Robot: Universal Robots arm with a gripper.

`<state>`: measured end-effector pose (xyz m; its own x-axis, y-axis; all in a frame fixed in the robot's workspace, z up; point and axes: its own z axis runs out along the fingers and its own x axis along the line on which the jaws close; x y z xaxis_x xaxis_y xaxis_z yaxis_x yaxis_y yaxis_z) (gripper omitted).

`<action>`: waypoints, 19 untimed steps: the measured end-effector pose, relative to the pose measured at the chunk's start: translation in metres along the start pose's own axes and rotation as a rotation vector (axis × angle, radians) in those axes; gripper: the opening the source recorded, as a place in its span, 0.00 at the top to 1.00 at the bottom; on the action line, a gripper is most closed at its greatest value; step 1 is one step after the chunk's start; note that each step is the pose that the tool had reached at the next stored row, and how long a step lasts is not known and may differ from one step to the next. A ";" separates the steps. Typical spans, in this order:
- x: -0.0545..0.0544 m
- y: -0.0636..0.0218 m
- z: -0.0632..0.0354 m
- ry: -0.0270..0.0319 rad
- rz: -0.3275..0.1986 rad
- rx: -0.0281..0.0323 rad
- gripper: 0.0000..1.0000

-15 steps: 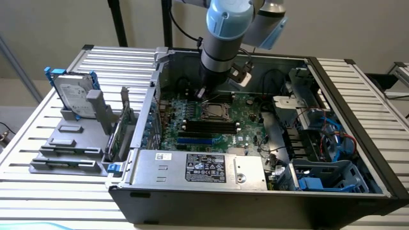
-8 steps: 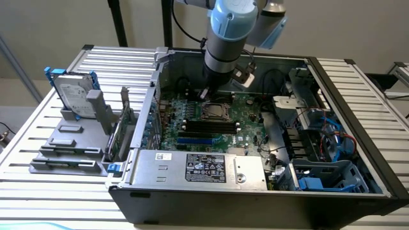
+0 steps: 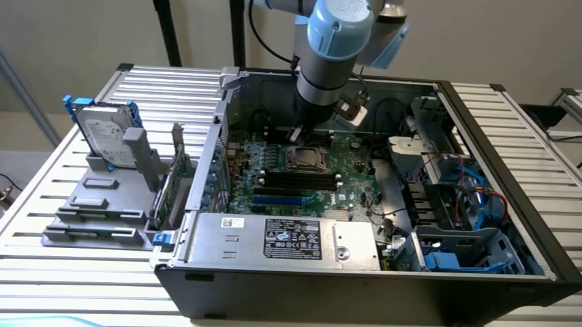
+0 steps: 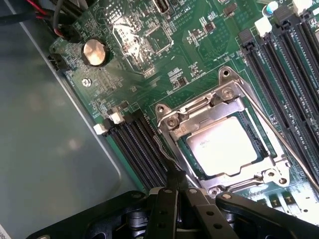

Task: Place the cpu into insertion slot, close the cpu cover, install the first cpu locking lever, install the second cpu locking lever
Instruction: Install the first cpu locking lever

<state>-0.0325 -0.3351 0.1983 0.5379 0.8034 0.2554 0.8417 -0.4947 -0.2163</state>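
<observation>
The cpu [image 4: 224,147] lies flat in the insertion slot [image 3: 306,159], its pale silvery top showing through the cut-out. The cpu cover [image 4: 199,112], a silvery metal frame, is folded down around it. One thin locking lever [image 4: 281,142] runs along the socket's side next to the long memory slots. A second lever [image 4: 164,149] runs along the opposite side, and its dark end reaches the tip of my gripper [image 4: 175,188]. The black fingers [image 4: 167,211] are pressed together, shut, just off the socket's corner. In the exterior view my gripper [image 3: 296,134] hangs low over the board, just behind the socket.
Black memory slots [image 4: 294,74] flank the socket, with more [image 4: 134,149] on the other side. A coin battery [image 4: 95,52] sits on the green motherboard [image 4: 199,45]. The grey case wall [image 4: 45,149] is close by. A power supply [image 3: 282,238] and a drive cage [image 3: 464,248] fill the case's front.
</observation>
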 end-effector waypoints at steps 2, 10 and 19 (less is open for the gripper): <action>0.001 0.0019 0.0005 -0.0023 0.000 -0.0012 0.89; 0.005 0.0064 0.0015 -0.0145 0.001 -0.0083 0.89; 0.009 0.0127 0.0022 -0.0188 0.001 -0.0103 0.89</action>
<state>-0.0171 -0.3335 0.1957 0.5382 0.8087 0.2373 0.8414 -0.4993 -0.2069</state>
